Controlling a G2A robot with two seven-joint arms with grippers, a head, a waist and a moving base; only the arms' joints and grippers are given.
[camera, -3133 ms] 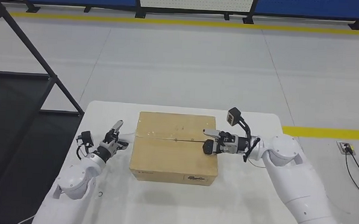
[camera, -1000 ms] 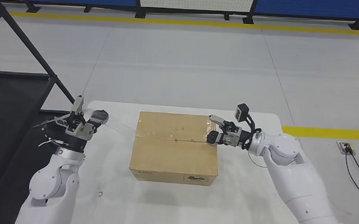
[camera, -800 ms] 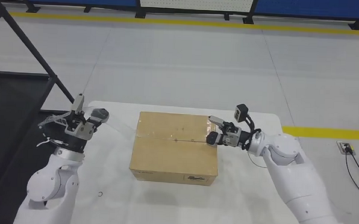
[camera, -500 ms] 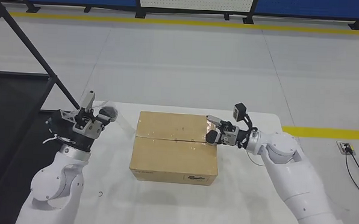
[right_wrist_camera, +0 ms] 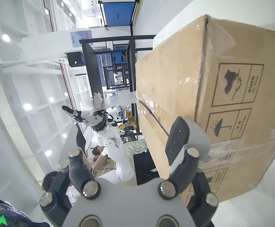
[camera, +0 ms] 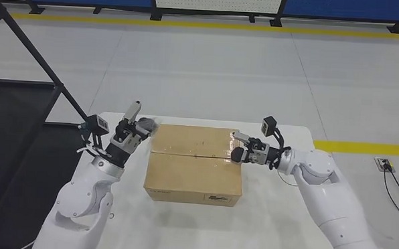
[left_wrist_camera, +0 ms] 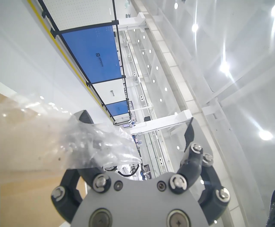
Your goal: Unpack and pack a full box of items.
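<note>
A closed cardboard box (camera: 194,166) stands in the middle of the white table, its top seam and sides covered with clear tape. My left gripper (camera: 136,124) hovers open at the box's far left top corner. A crumpled strip of clear tape (left_wrist_camera: 86,137) clings to one of its fingers (left_wrist_camera: 84,116) and trails toward the box (left_wrist_camera: 25,184). My right gripper (camera: 238,146) is open at the box's right top edge, one finger (right_wrist_camera: 177,137) lying against the box (right_wrist_camera: 182,86) near the seam. The right wrist view also catches the left gripper (right_wrist_camera: 86,110) and the tape strip (right_wrist_camera: 118,99) beyond the box.
The table (camera: 276,215) has bare room in front of the box and on both sides. A black metal frame (camera: 28,57) stands off the table's left edge. Open floor with a yellow line (camera: 359,147) lies behind.
The left arm has swung from the table's left edge in to the box's left top corner, with the tape strip hanging on its finger. The right gripper has stayed at the box's right edge.
</note>
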